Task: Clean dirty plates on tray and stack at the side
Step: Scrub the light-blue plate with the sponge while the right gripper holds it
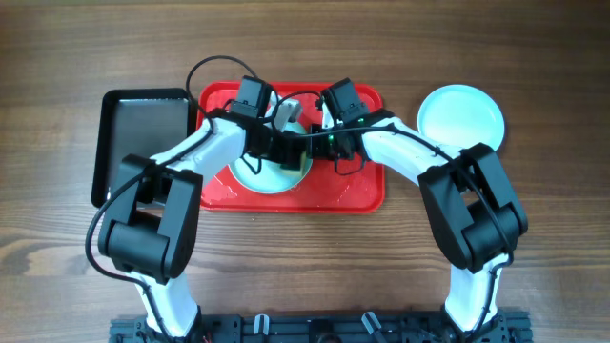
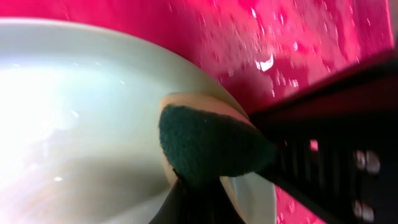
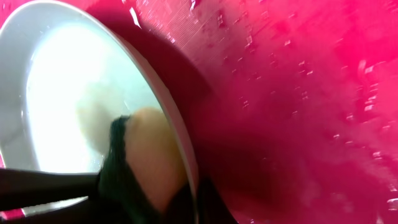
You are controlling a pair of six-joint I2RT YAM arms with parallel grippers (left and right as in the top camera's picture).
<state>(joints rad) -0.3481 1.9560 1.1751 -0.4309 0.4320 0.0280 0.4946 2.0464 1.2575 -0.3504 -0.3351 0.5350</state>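
we are mid-scrub. the plate (image 1: 276, 179) sits on the near-left half of the red tray (image 1: 353, 186), mostly hidden under both arms. the left tool (image 1: 272, 152) is closed on a sponge (image 2: 208, 146), green scouring face showing, and presses it inside the plate close to the rim. the right tool (image 1: 310, 148) seems, from its wrist view, to be pinched narrow on that same rim just beside the sponge. its fingers are only dark shapes at the frame's bottom edge, so we hold that loosely. the shadow under the rim suggests the plate is tipped up off the tray on that side.

the other plate (image 1: 462, 116) lies alone on the counter to the far right, well apart from the tray. a black tray (image 1: 143, 133) stands just left of the red one.

what worries us is the crowding: both tools meet at one short stretch of rim. a hard scrub stroke toward the right tool could knock the fingers together or lever the plate out of its pinch, dropping it onto the tray. the tray glistens with droplets, so the plate is probably slick too, and a slipping grip is the likely cause. pushing down too hard on the raised edge could also skid the plate leftward.
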